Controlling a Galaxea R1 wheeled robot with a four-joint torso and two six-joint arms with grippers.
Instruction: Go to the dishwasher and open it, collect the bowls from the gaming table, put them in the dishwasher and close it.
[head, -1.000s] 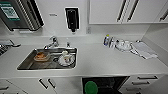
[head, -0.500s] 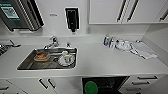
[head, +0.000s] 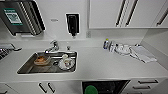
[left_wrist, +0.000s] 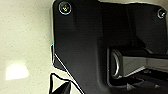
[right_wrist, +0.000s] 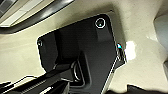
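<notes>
The dishwasher stands open below the worktop with a green bowl inside, light, stiff, slippery plastic best pinched at its rim; either tool's state I cannot tell.

- The table lies bare between the sink and the clutter at right.
- Dishes crowd the sink basin; a tap stands behind.
- Bottles, a plate and a cloth block the right end.
- The dishwasher below is shut, a green disc on its front.
</notes>
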